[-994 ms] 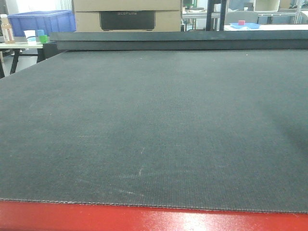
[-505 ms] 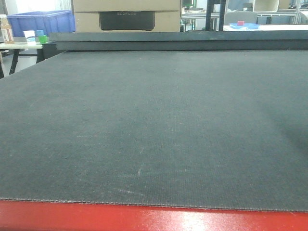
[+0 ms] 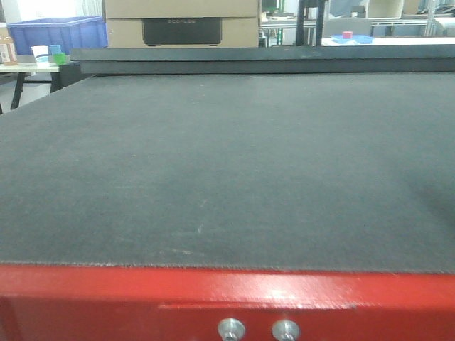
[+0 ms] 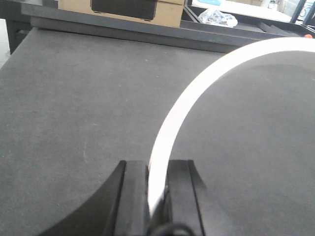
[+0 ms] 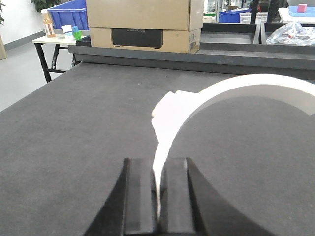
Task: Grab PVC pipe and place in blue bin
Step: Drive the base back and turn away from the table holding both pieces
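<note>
White PVC pipe [image 4: 187,98] is pinched by its thin wall between the closed fingers of the left gripper [image 4: 156,172], and its curve appears to be lifted off the dark felt table [image 3: 227,163]. A similar white arc is clamped the same way in the right gripper [image 5: 157,172]. Whether one piece or two is being carried cannot be told. The blue bin [image 3: 71,35] stands well apart, past the table's far left corner and beside a cardboard box [image 3: 181,21].

The edge grip is judged the weak point. With so little wall between the pads, the pipe could be levered round or slipped free by its own overhang during a long carry. If a single piece is shared, it could be wrenched loose by uneven travel of the two arms. The bottle [image 5: 47,24] and cups [image 5: 71,32] on the side table [image 5: 42,40] near the bin could be knocked by a wide swing.
</note>
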Motion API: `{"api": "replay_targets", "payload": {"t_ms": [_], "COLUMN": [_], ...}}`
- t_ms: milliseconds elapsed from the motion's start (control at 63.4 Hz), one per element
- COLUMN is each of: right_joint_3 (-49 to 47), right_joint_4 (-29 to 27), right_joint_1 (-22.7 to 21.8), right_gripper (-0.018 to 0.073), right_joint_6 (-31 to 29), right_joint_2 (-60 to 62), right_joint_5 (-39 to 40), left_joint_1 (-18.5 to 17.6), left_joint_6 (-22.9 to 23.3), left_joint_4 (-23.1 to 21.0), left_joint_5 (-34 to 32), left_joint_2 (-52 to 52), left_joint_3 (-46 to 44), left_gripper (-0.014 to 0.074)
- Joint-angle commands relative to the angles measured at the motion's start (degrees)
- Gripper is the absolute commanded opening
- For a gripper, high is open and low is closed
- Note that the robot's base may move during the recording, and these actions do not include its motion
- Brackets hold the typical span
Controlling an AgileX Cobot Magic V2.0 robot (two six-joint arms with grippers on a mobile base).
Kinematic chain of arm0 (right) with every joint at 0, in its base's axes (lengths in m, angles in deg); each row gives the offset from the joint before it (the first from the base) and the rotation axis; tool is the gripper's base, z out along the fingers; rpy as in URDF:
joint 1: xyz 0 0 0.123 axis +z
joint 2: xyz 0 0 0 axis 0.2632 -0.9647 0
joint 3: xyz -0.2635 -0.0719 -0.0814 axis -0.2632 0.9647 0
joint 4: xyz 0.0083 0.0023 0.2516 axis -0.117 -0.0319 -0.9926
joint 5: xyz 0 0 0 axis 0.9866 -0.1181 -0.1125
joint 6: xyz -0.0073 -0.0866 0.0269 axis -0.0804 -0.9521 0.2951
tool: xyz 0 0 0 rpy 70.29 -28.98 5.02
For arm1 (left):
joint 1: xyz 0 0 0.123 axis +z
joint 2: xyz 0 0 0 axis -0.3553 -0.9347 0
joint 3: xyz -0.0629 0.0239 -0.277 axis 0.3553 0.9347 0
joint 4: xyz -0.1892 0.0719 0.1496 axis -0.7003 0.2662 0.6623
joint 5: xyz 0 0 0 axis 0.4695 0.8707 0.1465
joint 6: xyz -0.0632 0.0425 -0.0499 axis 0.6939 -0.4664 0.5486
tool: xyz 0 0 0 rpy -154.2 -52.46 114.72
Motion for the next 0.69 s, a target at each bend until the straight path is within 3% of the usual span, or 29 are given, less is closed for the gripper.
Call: {"api": "replay_targets", "payload": {"t_ms": [0,679], "right_joint_3": [-0.09,-0.09], "right_joint_4": [0.27,0.27], "right_joint_1": [-0.02,-0.02], "right_gripper": [-0.0169,-0.0169], "right_joint_6": [-0.54,-0.54], "right_joint_2": [0.35,0.35], "right_joint_5": [1.59,1.59], "left_joint_1": [0.24,0.24], "left_joint_6": [0.45,0.45], "left_joint_4": [-0.40,-0.40], "left_joint_5": [-1.16,-1.16], "left_joint_2": [0.35,0.35], "left_joint_3": [-0.17,-0.17], "left_gripper": [-0.0111,-0.0111]}}
